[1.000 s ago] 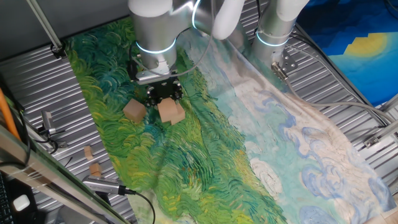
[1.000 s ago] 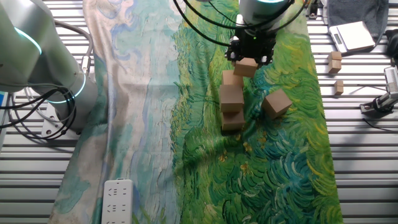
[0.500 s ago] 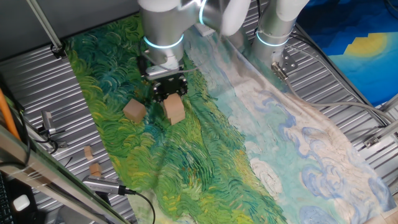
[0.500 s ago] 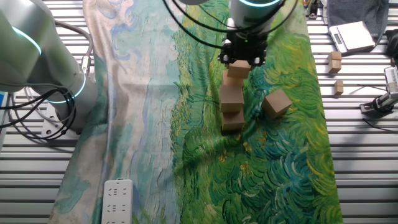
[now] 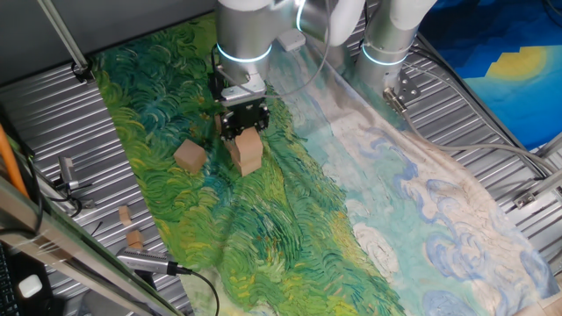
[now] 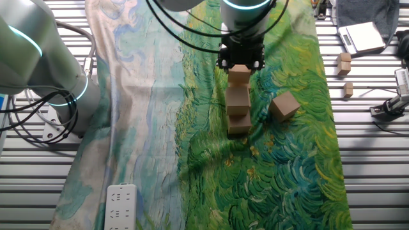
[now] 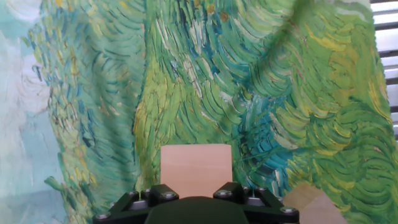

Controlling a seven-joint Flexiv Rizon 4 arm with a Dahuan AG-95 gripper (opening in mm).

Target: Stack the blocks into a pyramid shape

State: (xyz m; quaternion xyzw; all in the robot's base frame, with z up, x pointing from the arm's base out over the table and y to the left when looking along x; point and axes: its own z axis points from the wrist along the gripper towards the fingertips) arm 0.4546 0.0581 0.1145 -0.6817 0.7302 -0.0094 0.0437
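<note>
Gripper (image 6: 241, 62) closed on one block (image 6: 239, 75), held square and level above a stack of blocks (image 6: 238, 108) on the green painted cloth (image 6: 287, 166). Stack rises straight up from the cloth, under the gripper; a loose block (image 6: 284, 105) lies beside it, turned at an angle

I am operating in a robotics lab or test cell. The work table (image 6: 383, 160) is built of ribbed aluminium slats, with a painted-landscape cloth (image 6: 281, 166) laid over it. 2 robot arms are visible: the working arm (image 5: 241, 35) and a second arm (image 6: 38, 57) with a lit ring. Loose black cables (image 6: 25, 124), a white power strip (image 6: 120, 203) and a metal frame rod (image 5: 61, 35) complete the setup.
</note>
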